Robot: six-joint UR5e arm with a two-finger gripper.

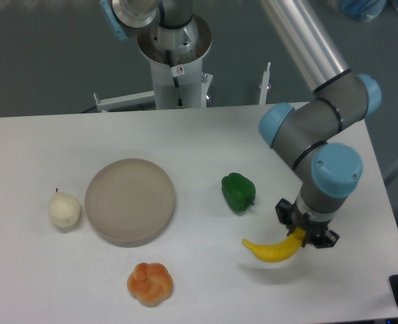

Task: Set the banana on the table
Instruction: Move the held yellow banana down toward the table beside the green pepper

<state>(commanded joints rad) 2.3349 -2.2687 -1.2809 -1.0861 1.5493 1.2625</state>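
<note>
Toward the near right of the large flat white matte table (206, 142), the arm's dark two-finger gripper (300, 235) is clamped on the right end of the curved, smooth bright-yellow toy banana (268, 248), which sticks out leftward from the fingers, tip pointing left. A soft shadow sits on the tabletop just under and left of it, so I judge the banana is carried slightly above the surface, not resting yet; exact contact can't be told. Step in hand: transport, grasp done, placement not yet done. Next move likely calls for carrying the banana farther left, with the fingers still closed on it. Around it: glossy green bell pepper (238, 192) sits near, just far-left of the banana tip, apart from it — closest obstacle if the carry drifts farther back. Round greyish-beige plate (129, 200) is well apart to the left, holding nothing. Pale cream round pear-like fruit with a small stem (64, 210) lies just left of the plate. Orange-peach lobed bun-like item (150, 283) sits near edge, below the plate, well apart from the banana. Nothing lies directly beneath the banana.
</note>
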